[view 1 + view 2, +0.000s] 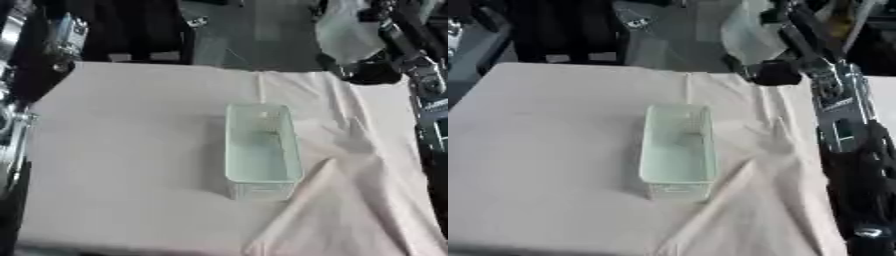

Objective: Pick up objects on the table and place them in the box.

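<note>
Our right hand point(773, 73) hangs over the far right corner of the counter point(122, 150), a dark rounded shape at the end of the silver and black arm that comes down the right side; we cannot tell whether its fingers are spread or curled. Our left hand does not show itself clearly: it and metal parts of the arm line the left edge of the left eye view, so we leave its state unsaid.

The box point(260, 150), a pale translucent rectangular bin, stands upright near the middle of the counter on a cream cloth point(367, 200), whose loose fold rises in a ridge just beside the box's right wall. A faint dark mark shows low inside the box; we cannot tell whether it is an object or a shadow.

We cannot judge whether we are in the middle of a transfer, since we cannot tell whether our right hand holds anything. The next move depends on that: if it does hold an item, it calls for bringing that item over the box.

Counted: one box, one cloth, two hands in sight, no loose objects
</note>
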### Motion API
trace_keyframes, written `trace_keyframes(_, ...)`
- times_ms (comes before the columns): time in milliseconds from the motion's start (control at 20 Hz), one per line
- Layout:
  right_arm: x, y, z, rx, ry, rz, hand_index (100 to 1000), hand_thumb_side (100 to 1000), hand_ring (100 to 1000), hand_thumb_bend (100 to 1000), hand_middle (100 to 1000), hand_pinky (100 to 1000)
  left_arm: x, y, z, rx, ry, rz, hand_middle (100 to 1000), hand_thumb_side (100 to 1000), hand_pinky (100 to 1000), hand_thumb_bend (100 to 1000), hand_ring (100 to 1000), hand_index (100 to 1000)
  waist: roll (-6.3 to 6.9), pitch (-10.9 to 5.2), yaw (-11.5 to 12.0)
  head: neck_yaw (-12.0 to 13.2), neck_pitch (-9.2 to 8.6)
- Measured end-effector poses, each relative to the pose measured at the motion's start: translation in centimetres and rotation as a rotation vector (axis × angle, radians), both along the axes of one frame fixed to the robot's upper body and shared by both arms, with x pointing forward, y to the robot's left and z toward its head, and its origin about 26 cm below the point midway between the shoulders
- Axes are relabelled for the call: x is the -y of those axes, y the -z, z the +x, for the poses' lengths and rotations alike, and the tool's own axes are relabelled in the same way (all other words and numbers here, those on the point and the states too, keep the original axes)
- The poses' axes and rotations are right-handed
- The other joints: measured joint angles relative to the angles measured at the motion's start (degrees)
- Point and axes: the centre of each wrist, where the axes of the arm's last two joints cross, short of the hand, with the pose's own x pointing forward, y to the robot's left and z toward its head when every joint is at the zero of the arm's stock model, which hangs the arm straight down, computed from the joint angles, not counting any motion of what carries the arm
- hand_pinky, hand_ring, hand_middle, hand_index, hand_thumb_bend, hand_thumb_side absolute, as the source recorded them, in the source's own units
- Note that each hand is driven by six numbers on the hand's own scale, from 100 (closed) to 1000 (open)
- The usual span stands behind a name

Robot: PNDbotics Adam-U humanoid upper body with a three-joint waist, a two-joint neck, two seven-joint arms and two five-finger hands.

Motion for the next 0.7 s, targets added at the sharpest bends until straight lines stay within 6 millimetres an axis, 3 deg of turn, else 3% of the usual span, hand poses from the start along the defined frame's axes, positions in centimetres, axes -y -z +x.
trace_keyframes(400,-4.0,5.9,1.6,-0.156,-0.142,-0.059,191,136,100,100,100,100,0.1,-0.1,0.0,0.003,0.007,-0.001,734,753,476,100,601,731,-0.01,0.04,0.1,-0.5,-0.02)
trace_keyframes(550,-4.6,8.1,2.1,-0.214,-0.168,-0.095,201,202,100,100,100,100,0.2,-0.2,0.1,0.006,0.013,-0.001,735,753,476,100,601,731,-0.01,0.09,0.2,-0.8,-0.02)
trace_keyframes(700,-4.9,10.0,2.3,-0.26,-0.184,-0.149,291,405,100,100,176,100,0.2,-0.2,0.1,0.004,0.015,0.0,735,753,476,100,601,731,-0.01,0.12,0.2,-1.0,-0.02)
